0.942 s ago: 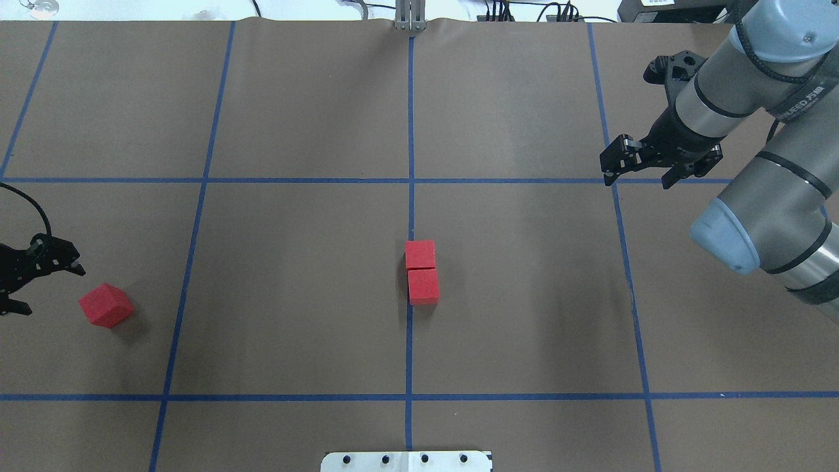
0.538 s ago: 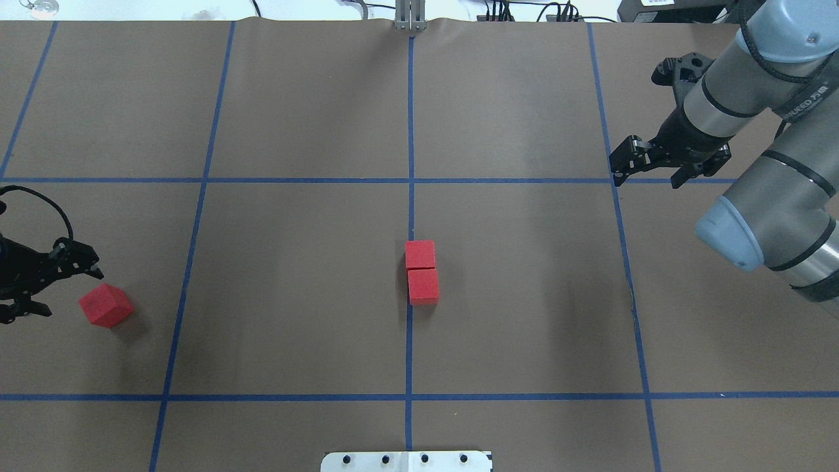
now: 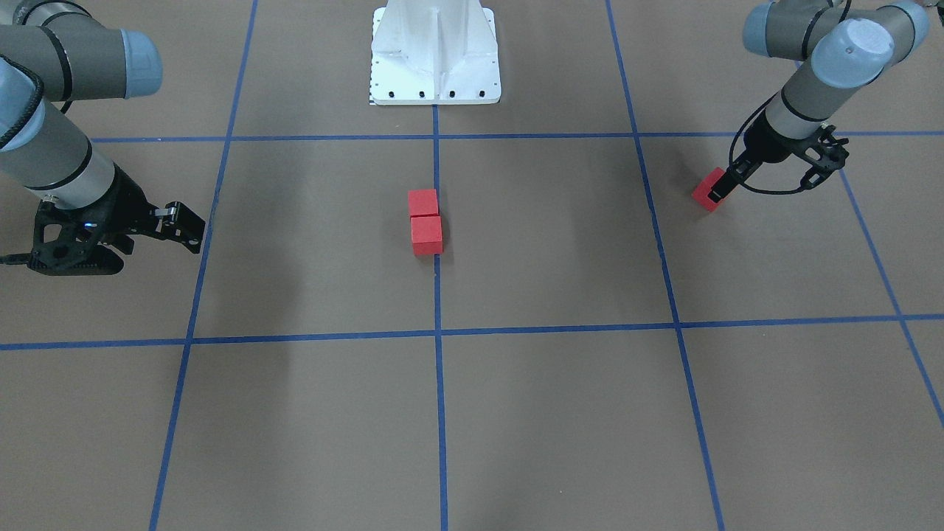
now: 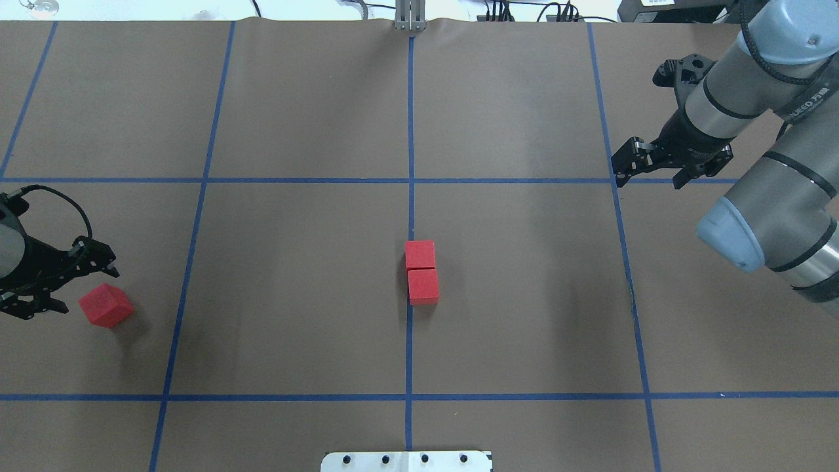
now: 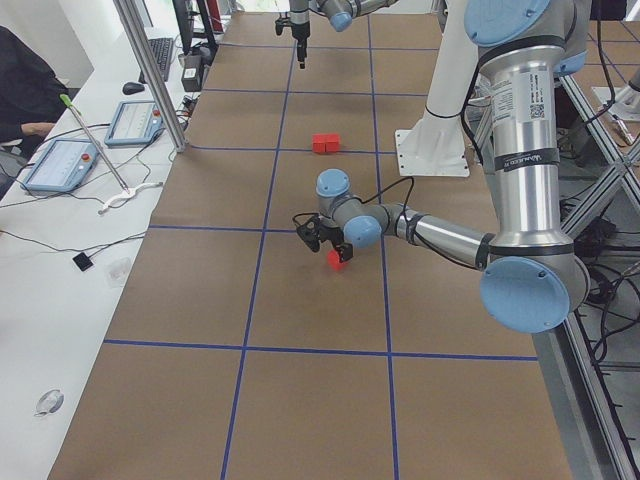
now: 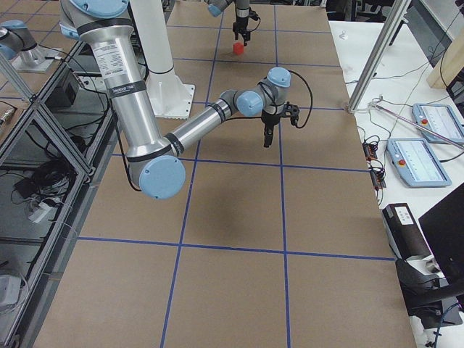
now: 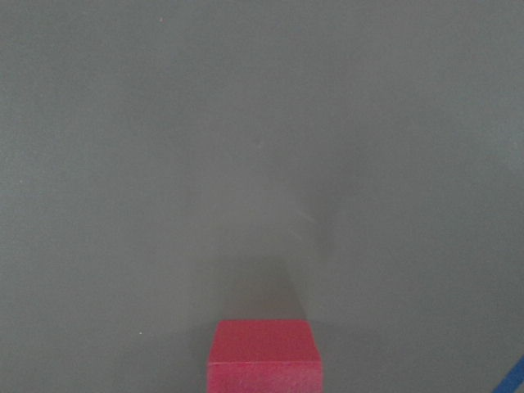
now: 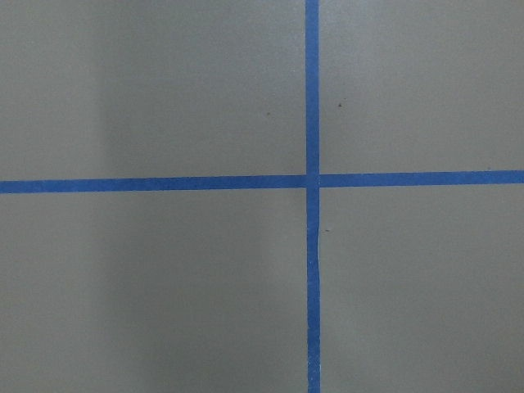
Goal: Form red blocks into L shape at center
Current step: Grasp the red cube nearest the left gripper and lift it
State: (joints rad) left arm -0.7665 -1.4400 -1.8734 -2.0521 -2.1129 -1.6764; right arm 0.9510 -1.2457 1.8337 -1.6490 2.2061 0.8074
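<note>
Two red blocks sit touching in a short column at the center, on the middle blue tape line; they also show in the front view. The third red block lies alone at the far left, turned at an angle. My left gripper is open and empty, low beside this block's left and far side. The left wrist view shows the block at its bottom edge. My right gripper is open and empty at the far right, over a tape crossing.
The white robot base stands at the table's near edge behind the center. Brown paper with a blue tape grid covers the table. Operator tablets lie on a side bench beyond the table.
My left gripper has moved right, closer to the lone red block. My right gripper has drifted slightly right. The blocks have not moved.
</note>
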